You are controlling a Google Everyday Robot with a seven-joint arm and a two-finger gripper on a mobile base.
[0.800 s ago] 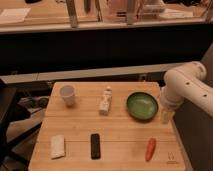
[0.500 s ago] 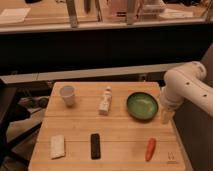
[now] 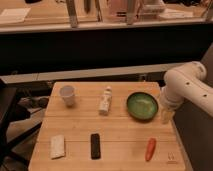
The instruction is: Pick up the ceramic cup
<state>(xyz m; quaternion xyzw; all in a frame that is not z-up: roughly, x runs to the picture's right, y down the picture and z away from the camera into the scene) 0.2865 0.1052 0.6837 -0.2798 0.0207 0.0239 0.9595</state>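
Note:
The ceramic cup (image 3: 67, 95) is small, white and handleless, and stands upright at the back left of the wooden table (image 3: 120, 135). My gripper (image 3: 166, 116) hangs from the white arm (image 3: 187, 87) at the table's right edge, just right of the green bowl (image 3: 142, 105). It is far from the cup, across the table's width.
A whitish bottle-like figure (image 3: 105, 100) lies between cup and bowl. At the front lie a pale flat block (image 3: 58, 146), a black bar (image 3: 95, 146) and an orange carrot (image 3: 150, 149). A dark counter runs behind the table; a dark object stands at the left.

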